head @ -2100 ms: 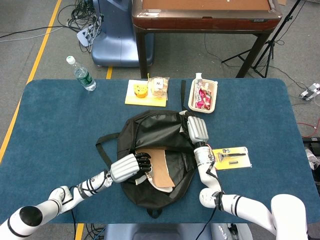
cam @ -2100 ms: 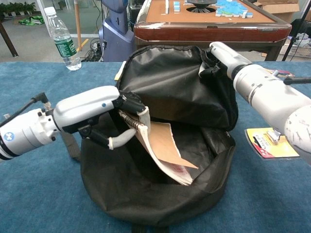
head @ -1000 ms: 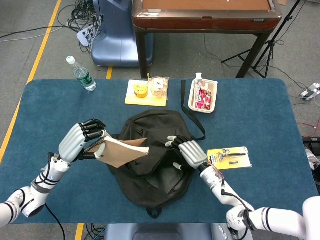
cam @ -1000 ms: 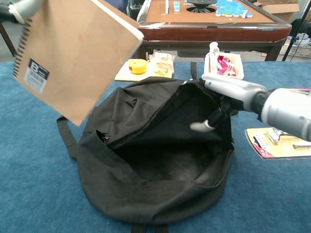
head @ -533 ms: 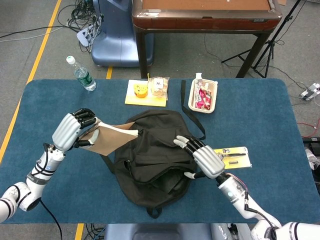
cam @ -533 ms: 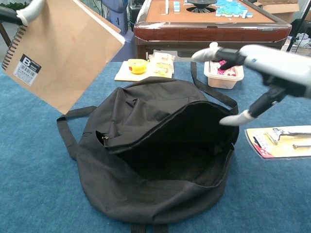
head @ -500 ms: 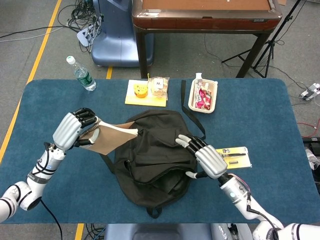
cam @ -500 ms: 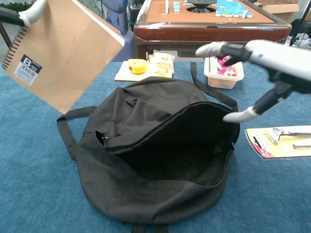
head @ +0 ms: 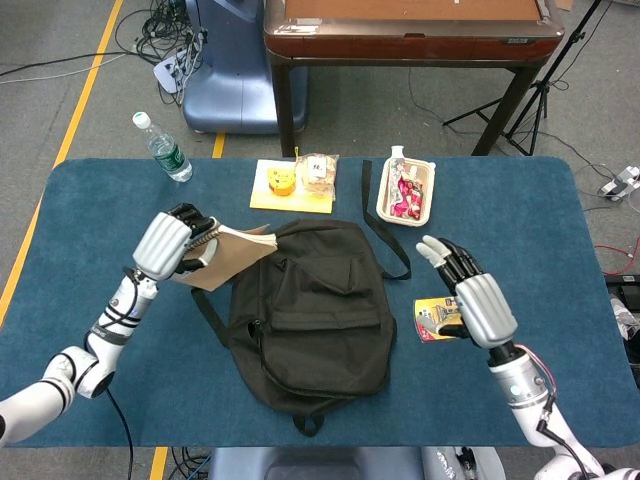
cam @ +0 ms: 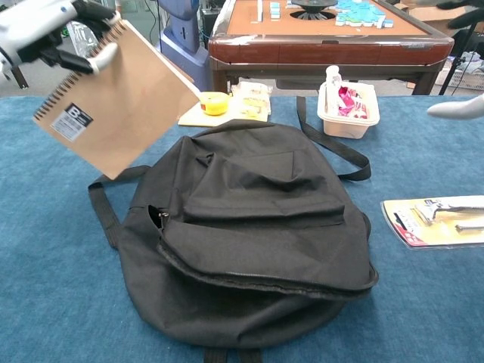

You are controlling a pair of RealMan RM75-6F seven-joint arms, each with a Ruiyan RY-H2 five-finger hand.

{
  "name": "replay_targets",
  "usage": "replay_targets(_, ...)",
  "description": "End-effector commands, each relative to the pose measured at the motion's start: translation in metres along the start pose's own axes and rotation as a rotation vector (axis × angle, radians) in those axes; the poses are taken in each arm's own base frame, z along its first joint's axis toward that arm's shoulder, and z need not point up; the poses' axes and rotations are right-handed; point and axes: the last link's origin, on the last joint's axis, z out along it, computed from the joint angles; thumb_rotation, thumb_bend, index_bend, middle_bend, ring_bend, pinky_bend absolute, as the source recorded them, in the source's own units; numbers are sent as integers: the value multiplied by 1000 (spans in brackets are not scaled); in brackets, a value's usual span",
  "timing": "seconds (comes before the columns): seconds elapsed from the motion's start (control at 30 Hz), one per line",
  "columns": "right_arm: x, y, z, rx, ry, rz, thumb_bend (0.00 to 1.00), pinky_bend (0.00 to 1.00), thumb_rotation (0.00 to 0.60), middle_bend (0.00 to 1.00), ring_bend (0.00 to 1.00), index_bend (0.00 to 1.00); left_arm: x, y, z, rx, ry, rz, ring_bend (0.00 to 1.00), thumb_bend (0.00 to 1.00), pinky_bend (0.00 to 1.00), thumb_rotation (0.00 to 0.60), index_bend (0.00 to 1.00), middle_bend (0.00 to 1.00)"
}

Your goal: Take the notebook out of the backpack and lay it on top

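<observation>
The left robot hand (head: pixel 170 243) grips the brown spiral-bound kraft notebook (cam: pixel 117 102) by its wire edge, held aloft and tilted, just left of the flat black fabric backpack (head: pixel 310 315). The backpack's top lies to the notebook's right and below, seemingly clear. The right robot hand (head: pixel 470 298) hovers empty, fingers spread, over the blue bench (head: pixel 540 220).

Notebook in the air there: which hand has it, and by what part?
The left hand holds the brown notebook by its spiral-bound edge at an upper corner, above the table beside the backpack. The right hand holds nothing.
</observation>
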Motion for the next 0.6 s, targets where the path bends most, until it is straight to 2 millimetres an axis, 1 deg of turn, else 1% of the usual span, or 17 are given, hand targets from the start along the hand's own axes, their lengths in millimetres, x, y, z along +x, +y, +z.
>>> replay_targets(0.03, 6, 6, 0, -24, 23, -2, 0, 118, 600, 45, 15, 0, -16, 9, -4, -19, -31, 25, 488, 516, 346, 600, 605, 665)
replay_targets(0.13, 9, 12, 1, -53, 41, 5, 0, 118, 600, 45, 14, 0, -31, 21, -12, -50, -85, 24, 488, 514, 346, 600, 587, 665)
replay_targets(0.23, 12, 17, 2, -80, 50, 18, 0, 118, 600, 45, 14, 0, -40, 34, -19, -62, -156, -9, 485, 506, 346, 600, 523, 632)
replay_targets(0.27, 13, 19, 2, -88, 55, 18, 0, 118, 600, 45, 14, 0, -42, 39, -22, -56, -190, -23, 481, 493, 346, 600, 484, 607)
replay_targets(0.33, 14, 20, 2, -97, 60, 26, 0, 118, 600, 45, 15, 0, -43, 48, -26, -34, -255, -53, 452, 432, 346, 600, 369, 525)
replay_targets(0.4, 17, 21, 1, -107, 67, 40, 0, 118, 600, 45, 15, 0, -38, 60, -31, -5, -320, -104, 383, 335, 342, 600, 228, 409)
replay_targets(0.5, 21, 23, 0, -119, 82, 43, 0, 118, 600, 45, 14, 0, -26, 74, -35, 28, -384, -158, 313, 261, 330, 600, 119, 289)
replay_targets(0.6, 25, 26, -2, -132, 93, 40, 0, 118, 600, 45, 14, 0, -12, 85, -39, 39, -423, -195, 269, 237, 306, 600, 67, 230)
